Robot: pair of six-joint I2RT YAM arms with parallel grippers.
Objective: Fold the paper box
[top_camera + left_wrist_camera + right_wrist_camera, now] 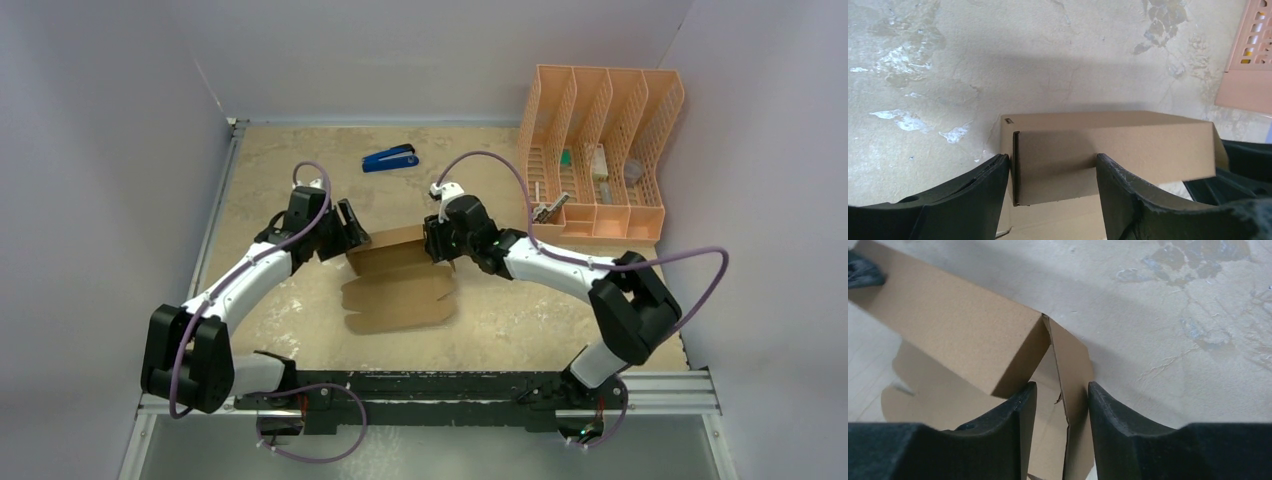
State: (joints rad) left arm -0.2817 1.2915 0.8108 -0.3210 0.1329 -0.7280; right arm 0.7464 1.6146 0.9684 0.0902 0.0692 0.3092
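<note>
The paper box (pixel 400 295) lies mid-table, brown cardboard, partly folded: its far wall (pixel 388 240) stands up while rounded flaps lie flat in front. My left gripper (pixel 352 232) is at the wall's left end, open. In the left wrist view its jaws (pixel 1053 170) stand wide, and the box (pixel 1108 135) has its end panel between them. My right gripper (pixel 437 243) is at the right end. In the right wrist view it (pixel 1062 395) is open, with the side flap (pixel 1073 365) standing between its fingers, close to the right one.
A peach mesh file organizer (pixel 600 150) with small items stands at the back right and also shows as a mesh corner (pixel 1250 60) in the left wrist view. A blue stapler (pixel 390 158) lies behind the box. Grey walls enclose the table on three sides.
</note>
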